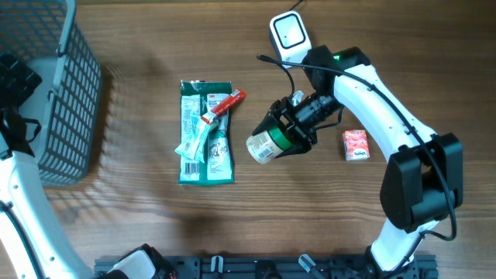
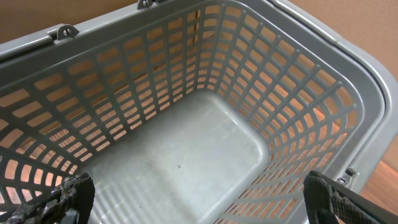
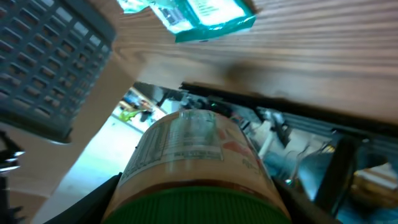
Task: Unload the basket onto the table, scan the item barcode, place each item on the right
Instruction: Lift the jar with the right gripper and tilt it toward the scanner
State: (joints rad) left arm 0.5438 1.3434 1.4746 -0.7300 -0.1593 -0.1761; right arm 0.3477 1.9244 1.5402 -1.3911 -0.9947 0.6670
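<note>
A jar [image 1: 266, 146] with a green lid and a pale printed label lies on its side in my right gripper [image 1: 288, 132], which is shut on it near the lid, above the middle of the table. In the right wrist view the jar [image 3: 189, 155] fills the space between the two dark fingers [image 3: 93, 200], label facing up; no barcode is readable. A white scanner [image 1: 288, 32] stands at the far edge, beyond the jar. My left gripper [image 2: 199, 200] hangs open over the grey basket [image 2: 348, 59], with nothing between its fingers.
The grey basket [image 1: 70, 93] sits at the far left. A green packet [image 1: 208, 143] with a red-and-white tube [image 1: 225, 105] on it lies left of the jar. A small pink box [image 1: 356, 145] lies to the right, beside the right arm.
</note>
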